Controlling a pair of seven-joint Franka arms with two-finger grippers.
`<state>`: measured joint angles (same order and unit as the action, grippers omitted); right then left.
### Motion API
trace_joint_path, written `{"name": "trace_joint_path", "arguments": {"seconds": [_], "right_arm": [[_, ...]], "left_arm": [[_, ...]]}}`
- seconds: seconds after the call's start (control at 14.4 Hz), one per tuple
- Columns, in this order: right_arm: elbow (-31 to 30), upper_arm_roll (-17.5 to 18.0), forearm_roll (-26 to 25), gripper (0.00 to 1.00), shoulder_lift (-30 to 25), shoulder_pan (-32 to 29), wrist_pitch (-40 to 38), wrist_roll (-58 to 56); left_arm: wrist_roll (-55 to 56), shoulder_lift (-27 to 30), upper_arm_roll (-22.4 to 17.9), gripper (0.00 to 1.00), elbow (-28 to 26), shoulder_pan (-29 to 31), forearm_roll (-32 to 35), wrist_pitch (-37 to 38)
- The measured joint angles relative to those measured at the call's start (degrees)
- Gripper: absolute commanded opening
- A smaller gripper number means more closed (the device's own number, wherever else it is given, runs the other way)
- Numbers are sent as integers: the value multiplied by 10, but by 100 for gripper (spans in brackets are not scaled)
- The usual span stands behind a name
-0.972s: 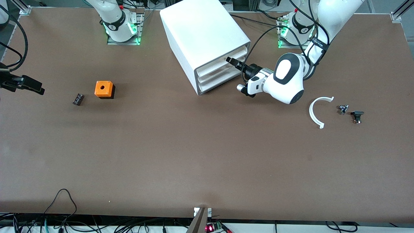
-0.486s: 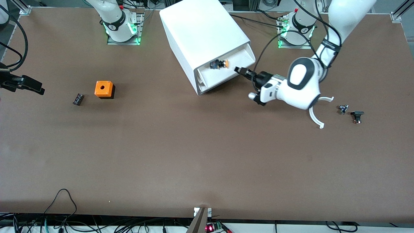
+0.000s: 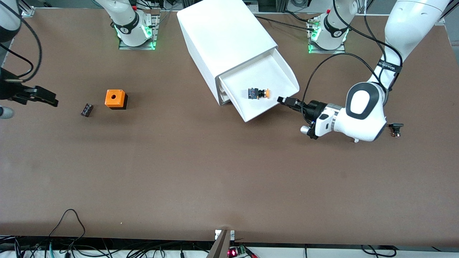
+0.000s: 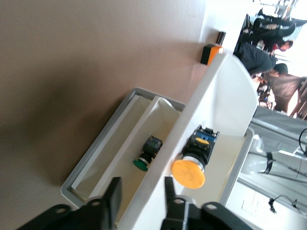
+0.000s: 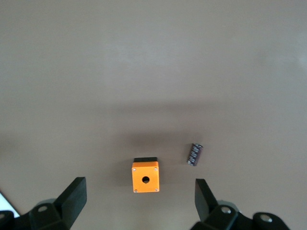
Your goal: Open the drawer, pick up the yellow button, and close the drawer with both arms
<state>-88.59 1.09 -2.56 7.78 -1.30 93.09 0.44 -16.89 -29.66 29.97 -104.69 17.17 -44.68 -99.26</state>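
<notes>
The white cabinet [image 3: 222,32] stands at the table's back with its top drawer [image 3: 285,77] pulled far out. The button [image 3: 259,93], orange cap and black-and-blue body, lies on its side in that drawer. My left gripper [image 3: 283,100] is at the drawer's front wall [image 4: 225,96], open, one finger on each side of the wall with a gap showing. The left wrist view shows the button [image 4: 194,158] just inside that wall. My right gripper [image 3: 46,100] hangs open over the right arm's end of the table, holding nothing.
An orange cube with a hole [image 3: 115,98] and a small black ribbed block [image 3: 86,109] lie below the right gripper [image 5: 139,191]. A green-capped part [image 4: 146,155] lies in a lower drawer. A small black part [image 3: 396,129] sits beside the left arm.
The left gripper drew the top drawer out of the cabinet, bringing the button into sight, and its fingers have loosened from the front wall. The right gripper drifted slightly.
</notes>
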Motion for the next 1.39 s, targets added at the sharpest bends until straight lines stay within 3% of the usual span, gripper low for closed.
{"name": "trace_joint_path", "arguments": {"seconds": [0.14,0.42,0.56,0.83,0.97,1.11,1.39], "right_arm": [[0,2,1,100,8,37,16,3],[0,4,3,100,22,121,60,3],[1,6,18,100,27,176,89,3],[62,10,33,100,75,285,108,3],[118,36,33,100,121,315,110,2],[168,66,18,100,171,332,118,-26],[244,72,-26,100,248,377,125,-153]], "left_arm": [[46,-1,0,100,45,4,50,28],[135,13,1,100,196,5,234,133],[143,58,3,100,219,5,315,154],[159,211,6,100,168,3,401,175],[162,263,5,100,133,15,420,168],[159,275,2,100,120,35,422,160],[155,270,0,100,114,47,422,149]]}}
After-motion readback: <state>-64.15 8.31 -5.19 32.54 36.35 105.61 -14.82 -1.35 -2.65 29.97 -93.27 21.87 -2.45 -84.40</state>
